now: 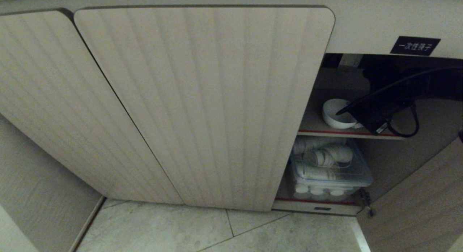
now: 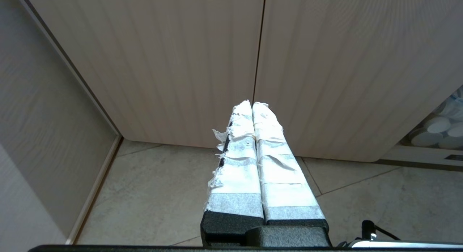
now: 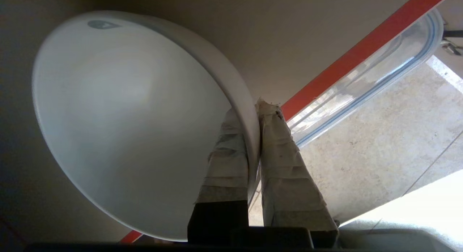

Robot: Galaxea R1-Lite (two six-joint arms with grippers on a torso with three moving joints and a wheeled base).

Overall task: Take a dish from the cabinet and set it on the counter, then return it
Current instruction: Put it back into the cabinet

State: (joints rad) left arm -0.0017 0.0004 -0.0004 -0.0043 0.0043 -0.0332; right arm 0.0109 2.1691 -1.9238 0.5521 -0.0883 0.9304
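The dish (image 1: 334, 114) is a small white bowl over the cabinet's (image 1: 202, 100) upper shelf (image 1: 325, 132), which has a red front edge. My right arm (image 1: 383, 107) reaches into the open compartment from the right. In the right wrist view my right gripper (image 3: 253, 111) is shut on the dish's (image 3: 126, 118) rim, one taped finger inside the bowl and one outside. I cannot tell whether the dish rests on the shelf or hangs just above it. My left gripper (image 2: 252, 103) is shut and empty, parked low before the closed fluted doors. The counter is out of view.
On the lower shelf a clear plastic bin (image 1: 332, 172) holds white cups. The compartment's door (image 1: 416, 194) stands open at the right. A black label (image 1: 415, 46) sits above the opening. Pale floor tiles (image 1: 217, 230) lie below the doors.
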